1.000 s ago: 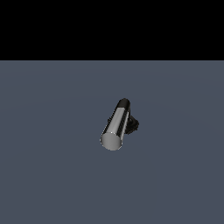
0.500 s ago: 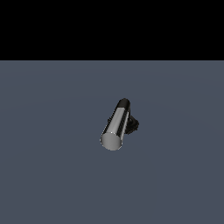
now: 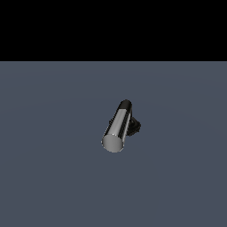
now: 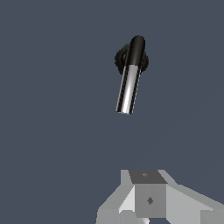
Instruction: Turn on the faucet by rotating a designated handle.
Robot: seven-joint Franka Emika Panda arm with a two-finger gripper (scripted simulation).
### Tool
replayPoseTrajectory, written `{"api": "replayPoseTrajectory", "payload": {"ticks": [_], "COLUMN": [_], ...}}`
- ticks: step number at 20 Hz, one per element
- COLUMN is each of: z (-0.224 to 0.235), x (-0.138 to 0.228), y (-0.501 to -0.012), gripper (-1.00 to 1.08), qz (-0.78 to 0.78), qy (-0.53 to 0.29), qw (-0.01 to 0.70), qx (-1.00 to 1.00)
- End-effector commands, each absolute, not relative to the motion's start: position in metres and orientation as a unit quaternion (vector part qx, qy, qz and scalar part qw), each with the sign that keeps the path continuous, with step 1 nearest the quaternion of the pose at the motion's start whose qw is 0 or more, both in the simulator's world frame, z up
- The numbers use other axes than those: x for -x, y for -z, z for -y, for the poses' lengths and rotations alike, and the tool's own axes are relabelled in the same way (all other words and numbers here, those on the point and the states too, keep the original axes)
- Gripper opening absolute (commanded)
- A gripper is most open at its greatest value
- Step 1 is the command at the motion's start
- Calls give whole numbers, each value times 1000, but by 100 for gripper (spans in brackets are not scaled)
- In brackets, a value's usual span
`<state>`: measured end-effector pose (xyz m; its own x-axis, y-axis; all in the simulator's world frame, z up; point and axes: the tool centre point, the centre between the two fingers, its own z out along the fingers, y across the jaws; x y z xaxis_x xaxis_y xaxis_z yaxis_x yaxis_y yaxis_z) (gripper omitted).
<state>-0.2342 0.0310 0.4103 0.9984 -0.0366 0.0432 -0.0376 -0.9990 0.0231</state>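
Note:
The faucet stands on the grey floor, its black knobby base partly hidden behind the arm. The handle is a glossy chrome cylinder with a black root, and its flat round end faces the exterior view's camera. In the wrist view the handle runs from the black elbow toward my gripper. Only grey blocky parts of the gripper show at the picture's edge, well apart from the handle's free end. Nothing lies between them. How the jaws stand does not show. The gripper is out of the exterior view.
A flat grey-blue floor spreads all around the faucet. A black background band fills the far part of the exterior view.

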Motion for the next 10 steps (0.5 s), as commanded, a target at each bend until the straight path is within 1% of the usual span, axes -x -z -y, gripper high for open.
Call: {"api": "replayPoseTrajectory", "payload": {"ticks": [1, 10], "z": [-35, -50], "x": [228, 207], "y": [-388, -312], "gripper": [-100, -100], "qz": [30, 67], "qy": [-20, -14], "qw": [11, 8], "qx": [-999, -998]}}
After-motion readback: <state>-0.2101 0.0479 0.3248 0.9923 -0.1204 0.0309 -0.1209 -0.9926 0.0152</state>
